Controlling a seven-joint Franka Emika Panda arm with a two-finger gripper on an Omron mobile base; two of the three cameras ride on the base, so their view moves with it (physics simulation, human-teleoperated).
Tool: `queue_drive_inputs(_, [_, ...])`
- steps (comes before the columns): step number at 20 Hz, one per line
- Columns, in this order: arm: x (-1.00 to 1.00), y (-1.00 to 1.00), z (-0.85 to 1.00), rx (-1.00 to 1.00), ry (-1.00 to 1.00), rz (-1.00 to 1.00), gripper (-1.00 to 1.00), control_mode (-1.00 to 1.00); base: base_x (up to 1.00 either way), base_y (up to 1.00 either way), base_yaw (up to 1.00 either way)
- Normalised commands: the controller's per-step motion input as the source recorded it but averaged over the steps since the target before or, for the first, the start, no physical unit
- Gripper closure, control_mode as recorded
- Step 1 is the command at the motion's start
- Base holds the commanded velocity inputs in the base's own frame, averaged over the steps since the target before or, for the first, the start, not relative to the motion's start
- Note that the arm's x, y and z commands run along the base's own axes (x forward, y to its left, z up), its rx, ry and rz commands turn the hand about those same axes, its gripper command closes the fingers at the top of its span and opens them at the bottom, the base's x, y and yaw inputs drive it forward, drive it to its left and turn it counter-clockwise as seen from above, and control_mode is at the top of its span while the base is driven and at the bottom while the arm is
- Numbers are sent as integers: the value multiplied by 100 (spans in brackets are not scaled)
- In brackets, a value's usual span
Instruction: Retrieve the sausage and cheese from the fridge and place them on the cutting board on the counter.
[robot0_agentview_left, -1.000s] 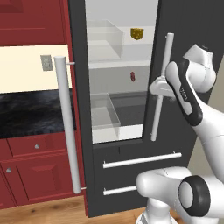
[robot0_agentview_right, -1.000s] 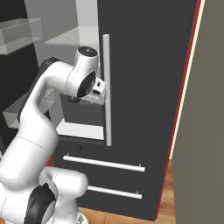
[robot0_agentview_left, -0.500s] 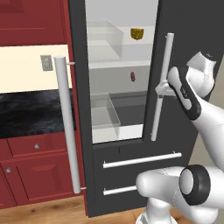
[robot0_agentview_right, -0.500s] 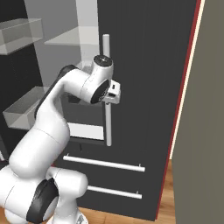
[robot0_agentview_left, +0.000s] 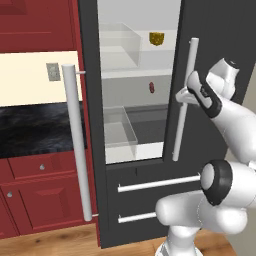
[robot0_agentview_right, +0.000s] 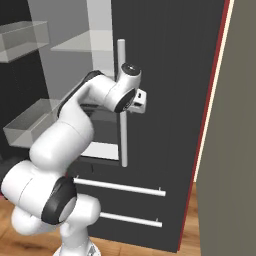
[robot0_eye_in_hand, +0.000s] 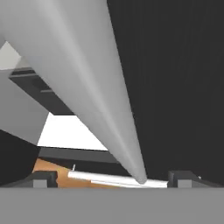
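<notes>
pincer (robot0_agentview_left: 184, 95) fingertips visible beside fridge handle (robot0_agentview_left: 182, 100)

- Left base view: from behind the arm's left, facing the open fridge (robot0_agentview_left: 135, 125); counter (robot0_agentview_left: 40, 127) at frame left.
- Right base view: from behind-right, closer, sharing the fridge door handle (robot0_agentview_right: 122, 100).
- Hand view: pressed against that handle (robot0_eye_in_hand: 87, 74), looking along it.

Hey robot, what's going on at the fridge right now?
End effector open, beside right door handle. Cheese and sausage sit on fridge shelves. Right door partly blocks the opening.
</notes>
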Motion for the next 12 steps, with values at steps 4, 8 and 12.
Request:
queue_drive_inputs(4, [49,0,-3,2,-9,0,-100,-100,0,0,0])
queue_drive_inputs(8, [46,-1,-10,0,-8,-6,-100,-100,0,0,0])
queue_drive_inputs(12, [37,-3,-15,0,-8,-12,-100,-100,0,0,0])
